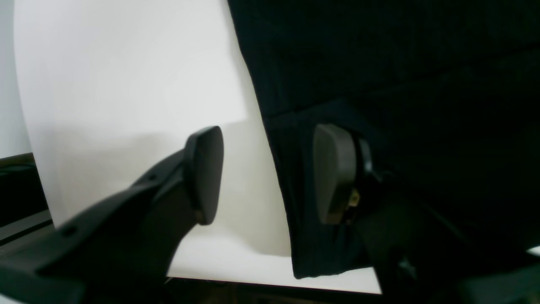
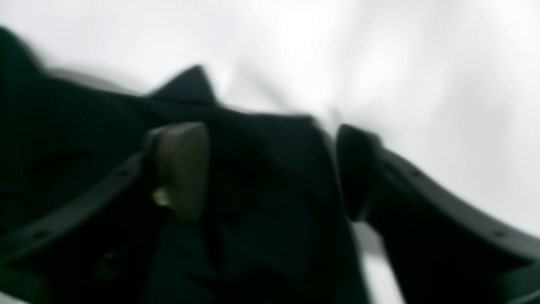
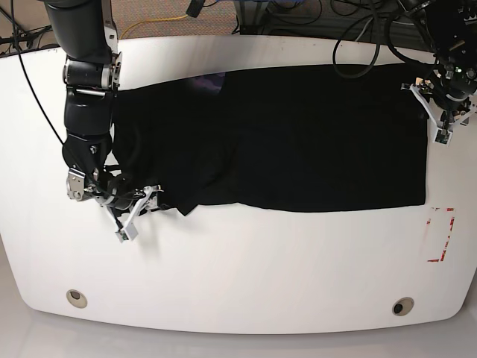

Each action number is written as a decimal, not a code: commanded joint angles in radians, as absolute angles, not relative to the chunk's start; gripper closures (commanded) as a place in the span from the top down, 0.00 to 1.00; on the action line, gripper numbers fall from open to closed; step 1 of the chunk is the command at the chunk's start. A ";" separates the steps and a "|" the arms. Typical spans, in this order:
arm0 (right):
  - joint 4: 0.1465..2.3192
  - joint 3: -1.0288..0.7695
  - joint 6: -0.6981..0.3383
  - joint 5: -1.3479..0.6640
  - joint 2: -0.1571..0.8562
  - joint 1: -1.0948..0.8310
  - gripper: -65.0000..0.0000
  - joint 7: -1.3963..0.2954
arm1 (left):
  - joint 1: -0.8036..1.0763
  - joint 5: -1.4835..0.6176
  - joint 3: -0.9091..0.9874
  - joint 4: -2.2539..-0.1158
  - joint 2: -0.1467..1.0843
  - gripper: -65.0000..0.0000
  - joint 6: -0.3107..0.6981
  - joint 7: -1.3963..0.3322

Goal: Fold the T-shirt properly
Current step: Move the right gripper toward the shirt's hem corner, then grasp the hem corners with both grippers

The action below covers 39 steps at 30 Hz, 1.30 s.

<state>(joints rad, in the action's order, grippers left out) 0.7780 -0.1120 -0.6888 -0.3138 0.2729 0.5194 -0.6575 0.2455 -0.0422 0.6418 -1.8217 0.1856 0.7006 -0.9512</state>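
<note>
The black T-shirt (image 3: 298,142) lies spread across the white table (image 3: 246,261), with a purple print patch showing near its back edge. My left gripper (image 3: 434,115) is at the shirt's right edge. In the left wrist view it (image 1: 270,175) is open, with one finger (image 1: 335,173) over the cloth (image 1: 400,84) and the other over bare table, straddling the hem. My right gripper (image 3: 139,211) is at the shirt's bunched lower left corner. In the blurred right wrist view it (image 2: 270,169) is open, with black cloth (image 2: 270,139) lying between its fingers.
Cables (image 3: 358,30) lie behind the table's far edge. A red outline mark (image 3: 441,235) sits on the table near the right edge. Two round holes (image 3: 74,297) are set near the front edge. The shirt's left part is rumpled.
</note>
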 commanded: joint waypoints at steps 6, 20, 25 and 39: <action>0.794 -0.110 -0.698 -0.321 0.240 0.552 0.16 -0.645 | 0.177 -0.044 0.688 -1.837 0.199 0.49 0.698 -0.940; 0.894 -0.108 -0.698 -0.321 0.234 0.553 0.00 -0.680 | -0.079 -0.044 0.687 -1.590 0.234 0.75 0.490 -0.937; 0.912 -0.108 -0.698 -0.321 0.237 0.550 0.00 -0.694 | -0.220 -0.045 0.682 -1.380 0.243 0.77 0.432 -0.934; 0.914 -0.108 -0.698 -0.323 0.237 0.547 0.00 -0.696 | -0.390 -0.045 0.535 -0.952 0.306 0.77 0.429 -0.680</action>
